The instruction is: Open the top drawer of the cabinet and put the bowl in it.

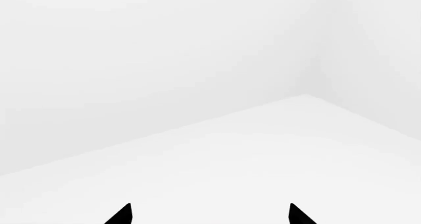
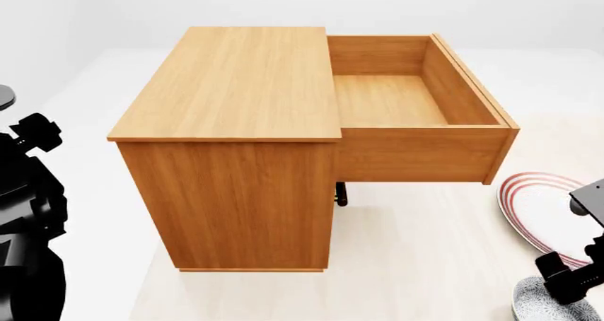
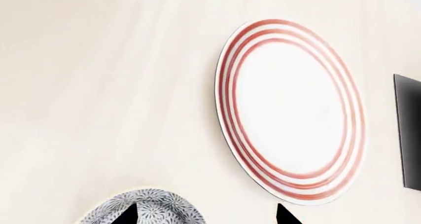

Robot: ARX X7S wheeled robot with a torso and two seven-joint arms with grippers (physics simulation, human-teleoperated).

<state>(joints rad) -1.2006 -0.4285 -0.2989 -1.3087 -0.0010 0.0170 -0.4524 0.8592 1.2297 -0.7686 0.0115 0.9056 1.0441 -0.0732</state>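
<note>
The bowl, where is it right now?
In the head view the bowl sits at the bottom right corner on the floor, just below the red-ringed plate, under the right gripper.

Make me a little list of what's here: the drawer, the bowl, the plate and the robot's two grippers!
top drawer: pulled wide open, nothing inside
cabinet: orange-brown wood, bare top
bowl: speckled blue-grey, on the floor beside the plate, not yet in the drawer
plate: white with red rings, flat on the floor
right gripper: open, fingertips over the bowl, holding nothing
left gripper: open, only white surfaces in front of it
</note>
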